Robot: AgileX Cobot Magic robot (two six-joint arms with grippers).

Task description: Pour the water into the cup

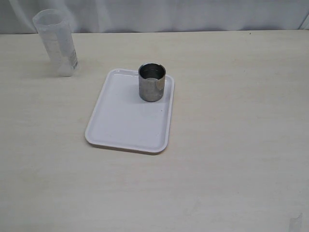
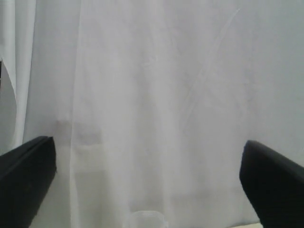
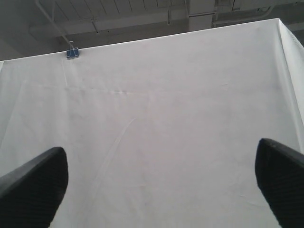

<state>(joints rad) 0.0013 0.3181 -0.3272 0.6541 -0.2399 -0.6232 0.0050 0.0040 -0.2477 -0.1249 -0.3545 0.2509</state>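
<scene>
Two claws wide, empty: left gripper (image 2: 147, 159), right gripper (image 3: 160, 159). Steel cup (image 1: 152, 82) on tray (image 1: 120, 125), far-right corner; beaker (image 1: 56, 42) off tray, beyond far-left corner. We should grip beaker mid-body, tip slowly over cup.

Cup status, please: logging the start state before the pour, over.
Left gripper and right gripper open, empty. Cup upright on tray, far end. Beaker off-tray, far left, untouched; nothing blocking.

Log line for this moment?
short shiny steel cup: upright on white plastic tray; translucent plastic beaker: off tray; left pincer: open; right pincer: open
</scene>
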